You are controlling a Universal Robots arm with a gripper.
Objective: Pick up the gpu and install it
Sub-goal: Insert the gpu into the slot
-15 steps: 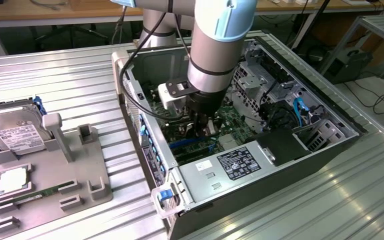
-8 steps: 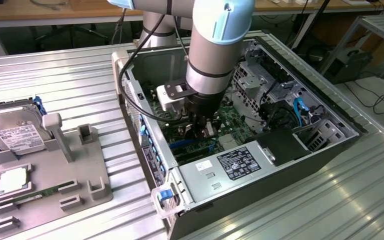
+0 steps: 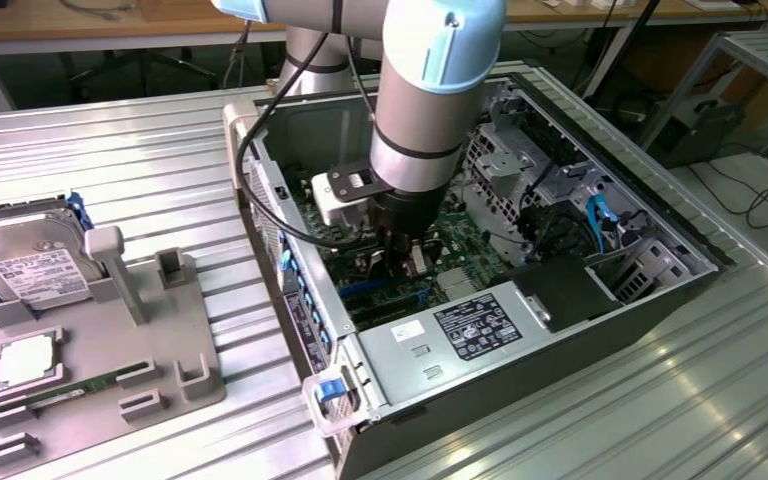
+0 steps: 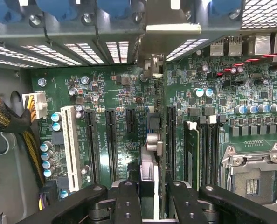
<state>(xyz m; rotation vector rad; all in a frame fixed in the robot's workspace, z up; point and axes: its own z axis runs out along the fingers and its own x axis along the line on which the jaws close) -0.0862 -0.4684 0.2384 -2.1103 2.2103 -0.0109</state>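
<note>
Ribbed metal table [image 3: 117, 150], cluttered workshop.

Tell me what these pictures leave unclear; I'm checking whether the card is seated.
- Fan face of the gpu: in the wrist view the card is seen edge-on, held in the gripper.
- Whether its lower edge sits in a slot: in the wrist view the card itself hides this; in the exterior view the arm covers it.
- Label text on the hard drive: too small in the exterior view.
</note>
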